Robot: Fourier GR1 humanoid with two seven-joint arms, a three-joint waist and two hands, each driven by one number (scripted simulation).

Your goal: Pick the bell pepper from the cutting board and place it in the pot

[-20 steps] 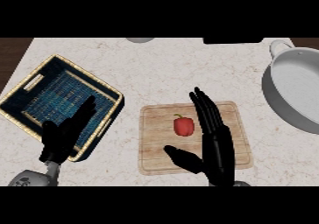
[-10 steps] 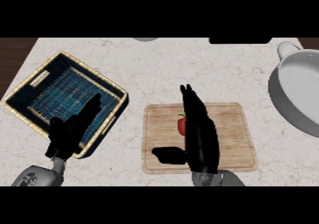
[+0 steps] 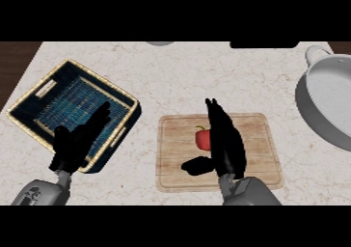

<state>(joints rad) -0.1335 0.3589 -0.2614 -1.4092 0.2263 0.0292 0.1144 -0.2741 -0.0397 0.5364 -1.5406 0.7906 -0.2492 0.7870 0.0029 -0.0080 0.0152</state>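
Marble counter [image 3: 193, 77] | cutting board [image 3: 260, 144] | red bell pepper [image 3: 202, 139], green stem

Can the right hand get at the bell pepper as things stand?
Probably yes. The right hand hangs over the cutting board, fingers straight, right beside the bell pepper, thumb below it. Nothing else lies on the board between them.

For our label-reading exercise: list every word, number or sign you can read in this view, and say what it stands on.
None: no readable text on the basket, board, pepper, pot, counter, left hand or right hand.
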